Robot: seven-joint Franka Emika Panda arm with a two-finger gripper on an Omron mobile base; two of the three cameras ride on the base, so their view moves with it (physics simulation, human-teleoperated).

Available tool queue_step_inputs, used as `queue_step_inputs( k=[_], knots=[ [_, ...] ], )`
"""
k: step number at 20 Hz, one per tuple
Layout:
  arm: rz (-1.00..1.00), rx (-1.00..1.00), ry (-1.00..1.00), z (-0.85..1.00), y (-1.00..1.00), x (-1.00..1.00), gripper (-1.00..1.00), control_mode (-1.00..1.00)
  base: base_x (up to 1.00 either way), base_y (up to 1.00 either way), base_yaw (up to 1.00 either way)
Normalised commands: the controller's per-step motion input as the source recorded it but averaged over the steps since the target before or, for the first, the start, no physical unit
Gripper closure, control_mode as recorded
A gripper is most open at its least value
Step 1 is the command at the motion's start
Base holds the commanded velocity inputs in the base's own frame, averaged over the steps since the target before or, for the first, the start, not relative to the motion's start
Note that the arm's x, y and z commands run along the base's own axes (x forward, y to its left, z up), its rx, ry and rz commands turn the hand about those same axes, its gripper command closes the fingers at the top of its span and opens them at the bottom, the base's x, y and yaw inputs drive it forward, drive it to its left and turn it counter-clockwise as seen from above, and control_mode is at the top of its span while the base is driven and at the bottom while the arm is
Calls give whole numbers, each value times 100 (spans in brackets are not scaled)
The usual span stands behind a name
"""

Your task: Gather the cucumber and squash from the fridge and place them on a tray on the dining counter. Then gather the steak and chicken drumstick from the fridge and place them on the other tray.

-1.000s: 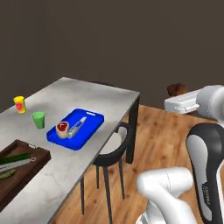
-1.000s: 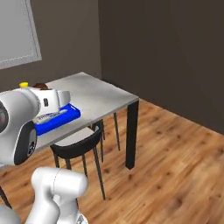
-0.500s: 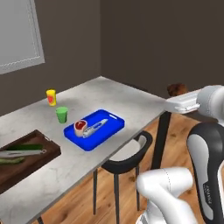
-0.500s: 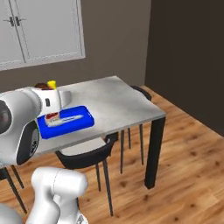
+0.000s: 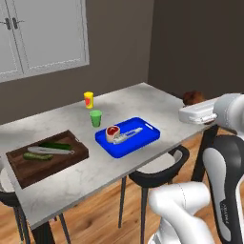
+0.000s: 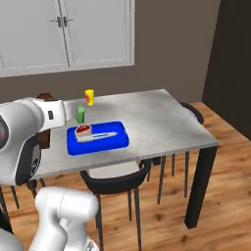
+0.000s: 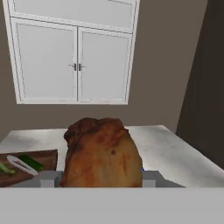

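Base views have swung round since a second ago: more of the dining counter (image 5: 143, 102) is now framed, with white cabinet doors (image 5: 43, 33) behind it; the things on it are not seen to have shifted among themselves.

Chicken drumstick (image 7: 103, 153) is seen close up in the hand view, brown and lumpy, clamped between the fingers of the gripper (image 7: 101, 178), which are closed on it. In the left base view it (image 5: 193, 97) pokes out past the hand, held above the counter's right edge, clear of the top.

Blue tray (image 5: 145, 138) lies near the middle of the counter, toward the front edge. Steak (image 5: 113, 132) sits in the tray's left end, a silver utensil (image 5: 129, 135) just beside it.

Wooden tray (image 5: 28, 171) rests at the counter's left end, with a cucumber (image 5: 56, 145) and another green piece inside.

Green cup (image 5: 96, 117) stands behind the blue tray; yellow cup (image 5: 88, 99) behind that, nearer the far edge.

Black chair (image 5: 164, 167) is tucked under the front edge.
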Motion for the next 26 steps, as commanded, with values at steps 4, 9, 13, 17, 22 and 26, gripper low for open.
queue_step_inputs(
  k=[4,9,13,17,22,26],
  knots=[
    [0,0,0,0,0,0,100,100,92,-35,32],
    [0,0,0,0,0,0,100,100,97,-2,15],
    [0,0,0,0,0,0,100,100,51,-2,2],
    [0,0,0,0,0,0,100,100,51,-9,25],
    [0,0,0,0,0,0,100,100,48,-27,36],
    [14,0,26,-6,-10,39,100,-100,30,-13,17]
  ],
)
